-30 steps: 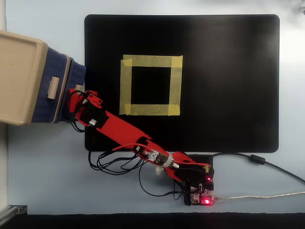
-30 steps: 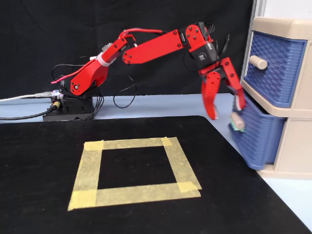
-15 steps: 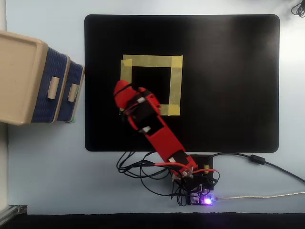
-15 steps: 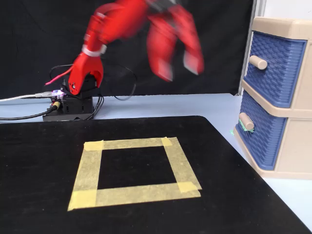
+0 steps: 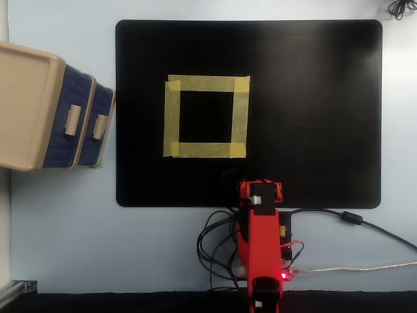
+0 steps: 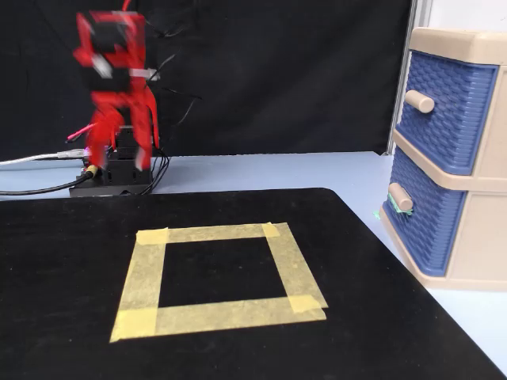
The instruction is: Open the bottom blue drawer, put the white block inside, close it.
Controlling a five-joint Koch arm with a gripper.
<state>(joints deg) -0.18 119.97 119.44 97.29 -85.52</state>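
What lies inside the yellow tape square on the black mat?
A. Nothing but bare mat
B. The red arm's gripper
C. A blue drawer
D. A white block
A: in both views the tape square frames only bare black mat; the red arm is folded back beyond the mat's edge, and the drawer unit stands off to the side with both blue drawers shut.
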